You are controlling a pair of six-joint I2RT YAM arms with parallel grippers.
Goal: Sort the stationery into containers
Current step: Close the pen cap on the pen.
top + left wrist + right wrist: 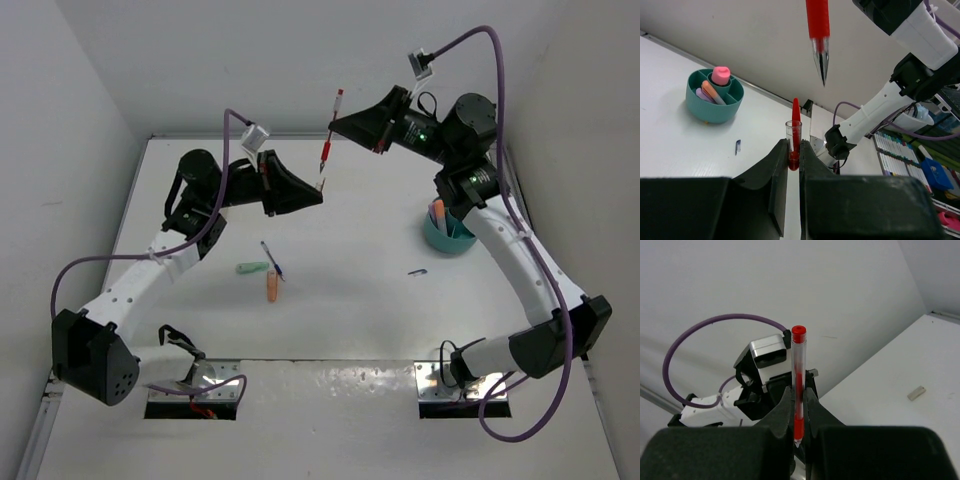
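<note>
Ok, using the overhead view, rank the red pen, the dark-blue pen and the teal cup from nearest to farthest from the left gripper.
1. The red pen: held in the air, just above the left gripper in this view.
2. The dark-blue pen: lying on the table, below the gripper and slightly to its left.
3. The teal cup: far off to the right, beside the right arm.

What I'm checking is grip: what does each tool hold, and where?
The right tool pinches the red pen about mid-barrel, tip down. The left tool pinches the pen cap by its lower, red end.
</note>
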